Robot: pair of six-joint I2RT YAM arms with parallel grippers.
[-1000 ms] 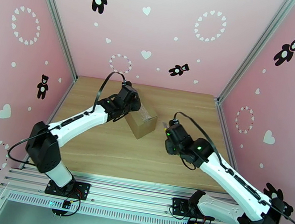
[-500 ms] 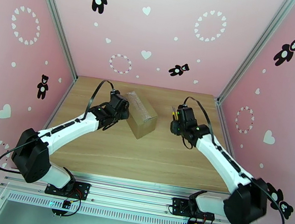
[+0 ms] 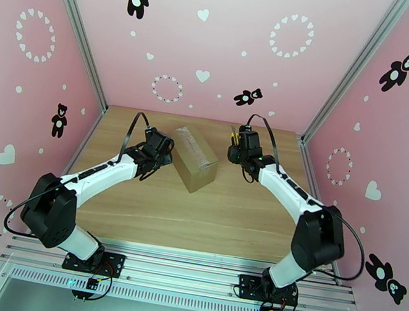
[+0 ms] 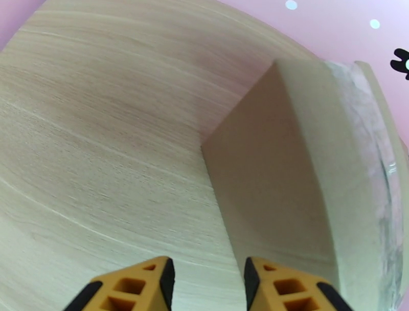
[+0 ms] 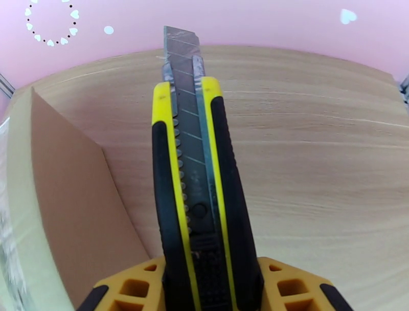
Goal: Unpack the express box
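Right gripper [image 5: 207, 276] — clamped on knife [image 5: 197, 169], blade out and pointing far, probably poised for slitting the tape [image 4: 376, 169]. Left gripper [image 4: 207, 281] — jaws parted, empty, just left of box [image 3: 194, 159], likely placed to brace it. Box: sealed, on table [image 3: 225, 219] toward the far side, between both grippers.

The utility knife [image 5: 204, 179] has its butt end hidden inside the right gripper [image 5: 209, 279].

the box [image 3: 194, 159] sits on the worktop [image 3: 192, 226], between the left gripper [image 3: 163, 151] just beside it and the right gripper [image 3: 235, 149] holding the knife [image 5: 197, 179].
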